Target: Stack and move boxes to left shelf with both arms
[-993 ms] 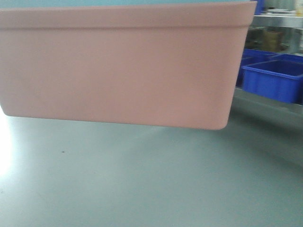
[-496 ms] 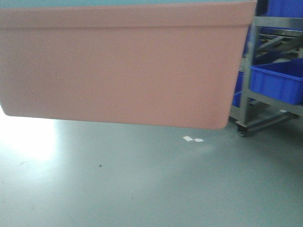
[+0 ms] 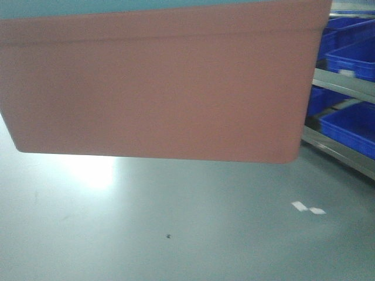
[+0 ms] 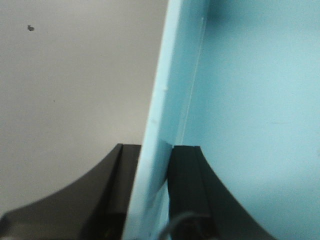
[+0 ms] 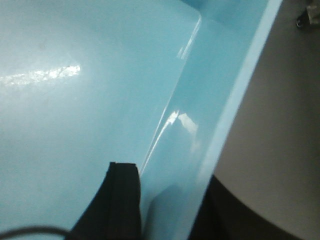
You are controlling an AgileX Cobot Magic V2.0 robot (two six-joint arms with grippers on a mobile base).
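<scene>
The pink bin [image 3: 158, 88] is held clear of the grey floor [image 3: 176, 240] and fills the upper part of the front view. A strip of the blue bin [image 3: 117, 4] is seen above its rim, the blue one being set inside it. The left gripper [image 4: 152, 195] is clamped on a side wall of the blue bin, with one black finger [image 4: 112, 192] outside and the other inside, and the right gripper [image 5: 167, 212] is likewise closed on another wall, which is pinched between its fingers [image 5: 122, 200]. Dark blue crates [image 3: 351, 58] are carried on a steel rack [image 3: 345, 86] at the right edge of the front view, near the bins but apart from them, and two white scraps [image 3: 307, 206] are seen on the floor in front of it.
</scene>
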